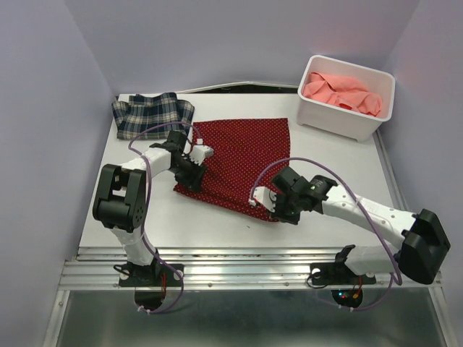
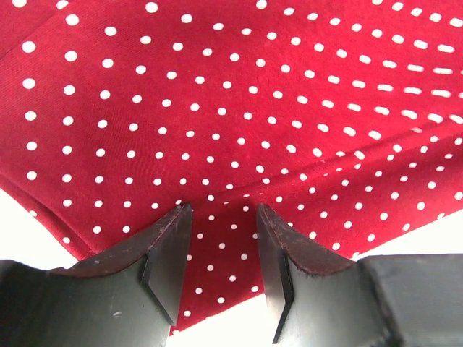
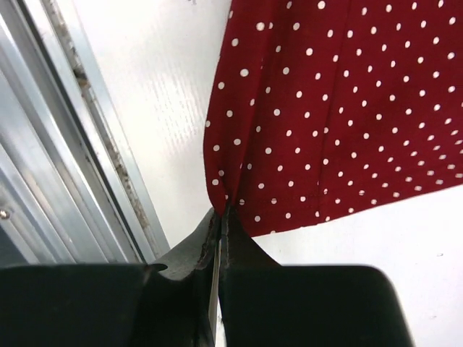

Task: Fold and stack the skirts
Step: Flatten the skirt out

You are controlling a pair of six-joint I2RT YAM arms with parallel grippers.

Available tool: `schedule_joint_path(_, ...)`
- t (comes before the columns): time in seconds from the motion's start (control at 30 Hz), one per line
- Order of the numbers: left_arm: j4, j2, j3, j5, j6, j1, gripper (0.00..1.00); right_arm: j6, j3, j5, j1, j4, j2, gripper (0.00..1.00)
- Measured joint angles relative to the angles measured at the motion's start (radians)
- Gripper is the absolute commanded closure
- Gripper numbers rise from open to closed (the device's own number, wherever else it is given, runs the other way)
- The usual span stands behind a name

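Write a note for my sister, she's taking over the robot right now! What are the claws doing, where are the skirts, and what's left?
The left claw is open, fingers astride the near-left edge of the red dotted skirt, not pinching yet.
The right claw is shut on that skirt's near-right corner.
The red dotted skirt lies spread flat mid-table, unfolded.
The plaid skirt sits at the far-left corner and looks roughly folded.
The pink skirt is crumpled in the white bin.
Done: nothing stacked.
Left: fold the red one, fetch and fold the pink one, stack all three.
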Motion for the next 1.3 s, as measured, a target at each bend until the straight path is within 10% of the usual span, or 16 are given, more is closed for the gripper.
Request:
schedule_joint_path(0.1,-0.005,0.000,0.001,0.006,0.003,0.000,0.45,-0.052,-0.003,-0.016,0.000,-0.033,-0.038,0.65)
schedule_joint_path(0.13,-0.008,0.000,0.001,0.013,0.008,0.000,0.44,-0.064,-0.003,-0.018,0.000,-0.051,-0.050,0.26)
schedule_joint_path(0.2,-0.017,-0.002,0.001,0.035,0.029,0.000,0.40,-0.081,-0.003,-0.019,0.000,-0.092,-0.065,0.12)
schedule_joint_path(0.53,-0.135,-0.222,0.025,0.143,0.124,-0.007,0.41,-0.065,0.148,-0.001,-0.036,-0.098,0.008,0.25)
schedule_joint_path(0.93,0.005,-0.097,-0.039,-0.146,0.130,-0.008,0.52,0.084,0.267,-0.029,-0.132,0.112,0.464,0.37)
schedule_joint_path(1.3,-0.040,-0.242,-0.238,-0.191,0.271,-0.101,0.59,-0.119,0.105,0.036,-0.133,0.206,0.393,0.40)
